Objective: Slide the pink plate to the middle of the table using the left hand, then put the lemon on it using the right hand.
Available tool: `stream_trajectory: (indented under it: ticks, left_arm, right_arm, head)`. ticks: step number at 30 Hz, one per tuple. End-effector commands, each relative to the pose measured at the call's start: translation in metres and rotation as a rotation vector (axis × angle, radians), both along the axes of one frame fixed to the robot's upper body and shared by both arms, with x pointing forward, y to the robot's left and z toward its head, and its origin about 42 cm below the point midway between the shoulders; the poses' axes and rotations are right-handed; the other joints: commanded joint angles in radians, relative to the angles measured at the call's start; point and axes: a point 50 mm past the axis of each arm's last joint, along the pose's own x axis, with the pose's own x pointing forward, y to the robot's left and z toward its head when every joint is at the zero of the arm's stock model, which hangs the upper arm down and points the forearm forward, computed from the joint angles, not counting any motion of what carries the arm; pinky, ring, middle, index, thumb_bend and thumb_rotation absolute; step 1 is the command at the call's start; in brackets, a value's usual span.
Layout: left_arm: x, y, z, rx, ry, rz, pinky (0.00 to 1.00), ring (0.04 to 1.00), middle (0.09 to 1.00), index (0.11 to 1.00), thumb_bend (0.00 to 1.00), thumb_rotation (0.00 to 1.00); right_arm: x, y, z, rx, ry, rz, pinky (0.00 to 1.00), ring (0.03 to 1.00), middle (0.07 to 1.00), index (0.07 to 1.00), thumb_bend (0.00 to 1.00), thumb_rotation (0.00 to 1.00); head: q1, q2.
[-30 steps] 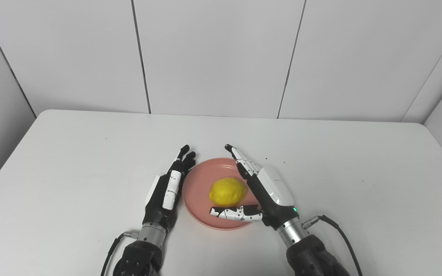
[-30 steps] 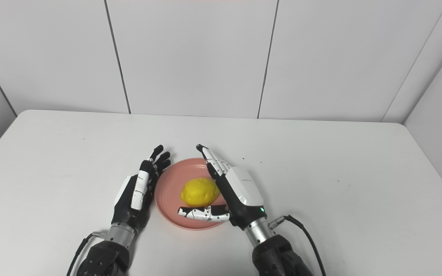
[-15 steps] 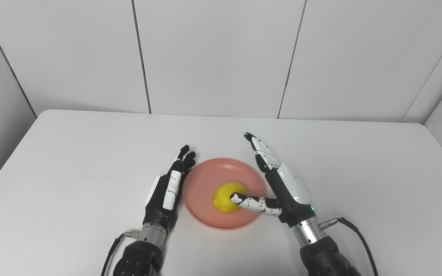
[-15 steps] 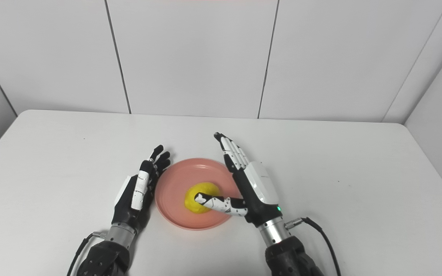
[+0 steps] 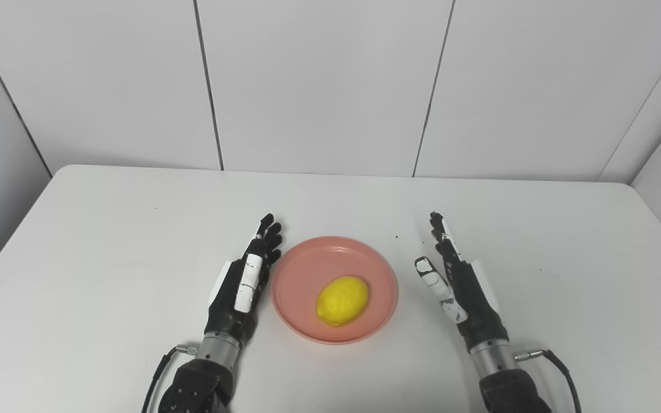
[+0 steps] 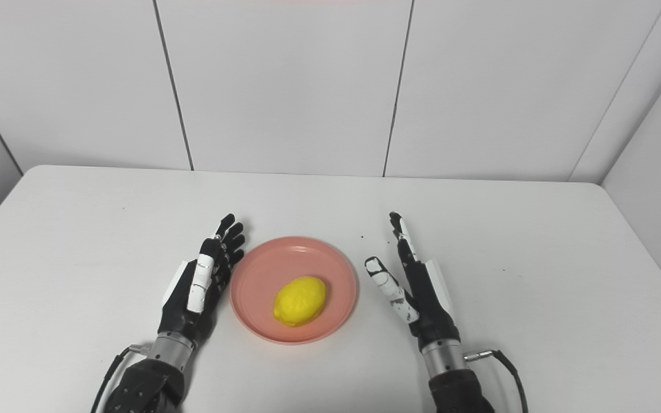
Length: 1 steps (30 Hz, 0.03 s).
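The pink plate (image 5: 307, 269) sits on the white table near its middle. The yellow lemon (image 5: 342, 292) lies on the plate, a little right of its centre. My left hand (image 5: 244, 281) is open and empty, edge-on just left of the plate's rim, fingers pointing away from me. My right hand (image 5: 461, 281) is open and empty, upright on the table to the right of the plate, clear of it. Both also show in the right eye view: the left hand (image 6: 198, 284) and the right hand (image 6: 416, 289).
The white table (image 5: 107, 229) reaches to grey wall panels at the back and sides. A few small dark specks (image 5: 396, 236) lie behind the plate. A cable (image 5: 554, 361) trails from my right wrist.
My right hand has let go of the lemon and pulled back to the right, off the plate. The lemon has settled on the plate. The left hand has barely moved.
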Motion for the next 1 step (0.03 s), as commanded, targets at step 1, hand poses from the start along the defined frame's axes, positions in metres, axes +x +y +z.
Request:
stream_trajectory:
  ticks: [1]
  left_arm:
    - [0.0035,0.0037,0.0032,0.012,-0.052,0.024,0.98,0.979,0.976,0.979,0.76,1.00]
  right_arm:
    - [0.0026,0.0028,0.0073,-0.017,-0.008,-0.026,0.98,0.983,0.979,0.979,0.74,1.00]
  head:
    - [-0.003,0.002]
